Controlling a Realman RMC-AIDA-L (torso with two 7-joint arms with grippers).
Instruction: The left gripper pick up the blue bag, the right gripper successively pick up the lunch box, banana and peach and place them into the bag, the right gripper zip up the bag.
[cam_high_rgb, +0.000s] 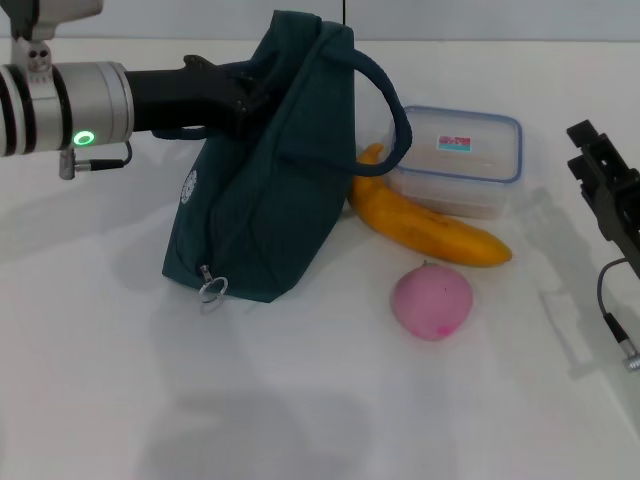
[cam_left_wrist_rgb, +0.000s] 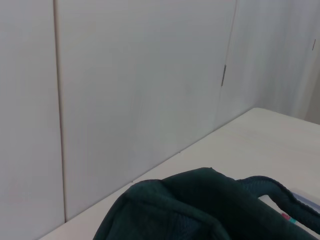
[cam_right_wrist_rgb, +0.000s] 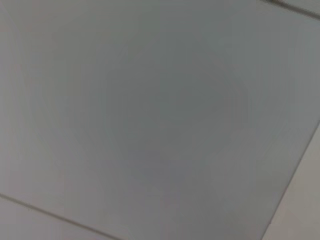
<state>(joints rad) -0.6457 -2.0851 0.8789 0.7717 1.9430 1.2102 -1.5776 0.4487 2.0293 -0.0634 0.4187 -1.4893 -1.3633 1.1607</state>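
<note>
A white table (cam_high_rgb: 300, 420) fills the head view, its matte top carrying soft grey shadows. Beyond its far edge runs a pale grey wall (cam_high_rgb: 480, 18). In the left wrist view, off-white wall panels (cam_left_wrist_rgb: 140, 90) rise behind the table, split by narrow vertical seams, one with a small dark hinge (cam_left_wrist_rgb: 223, 75). The right wrist view shows only a plain grey surface (cam_right_wrist_rgb: 150, 120) crossed by thin seams.

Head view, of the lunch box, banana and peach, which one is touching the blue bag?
The banana: its stem end runs against the blue bag. The lunch box lies behind it, and the peach sits apart in front.
</note>
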